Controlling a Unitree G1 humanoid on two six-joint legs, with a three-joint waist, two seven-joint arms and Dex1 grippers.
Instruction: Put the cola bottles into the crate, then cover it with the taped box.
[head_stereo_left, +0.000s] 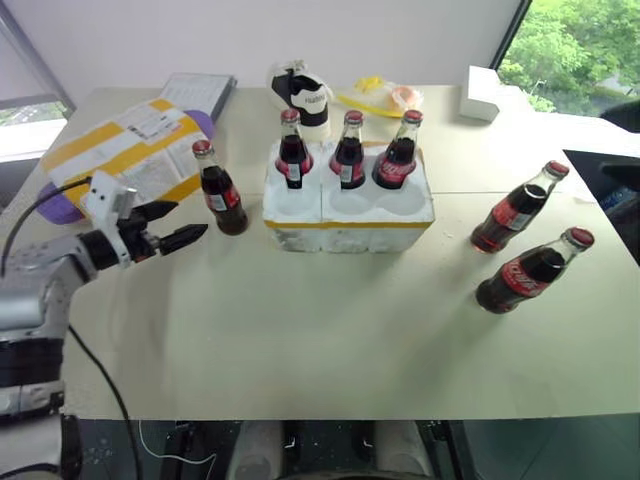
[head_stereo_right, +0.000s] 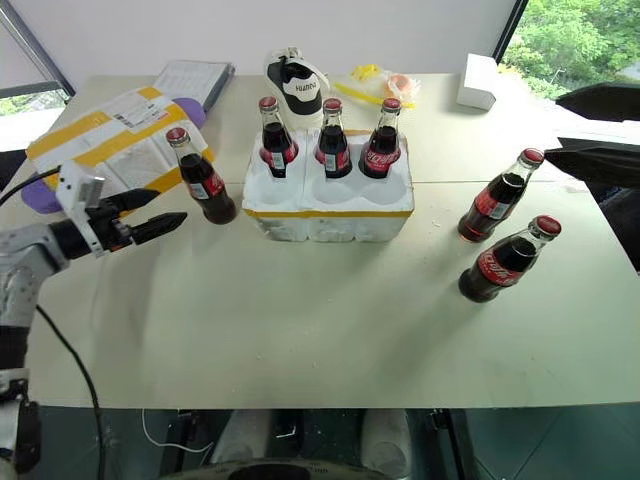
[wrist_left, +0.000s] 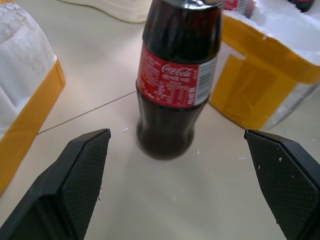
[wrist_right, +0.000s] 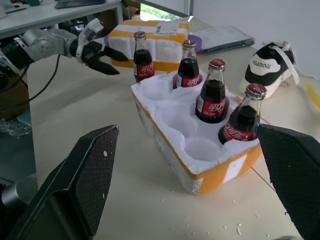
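At the far left of the pale tabletop (head_stereo_left: 300, 340) we see the taped box (head_stereo_left: 125, 150), a white styrofoam shell with wide yellow tape stripes and a shipping label, lying flat and well clear of the work, likely parked there until the covering step. Just near of it our left pincer (head_stereo_left: 183, 225) has its two black fingers spread wide, empty, aimed at the lone upright cola bottle (head_stereo_left: 219, 190), a small glass bottle of dark cola with a red label and red cap. That bottle stands just left of the crate, and in the left wrist view it sits squarely between the open fingers, so we judge a grasp is being lined up.

In the middle sits the crate (head_stereo_left: 347, 220), a white styrofoam block with round wells and a yellow tape band; three bottles (head_stereo_left: 348, 152) fill its far row, the near wells stay empty.

To the right, two more bottles (head_stereo_left: 520, 208) stand upright, apart from the crate. Our right pincer (wrist_right: 187, 165), fingers spread and holding nothing, looks over the crate.
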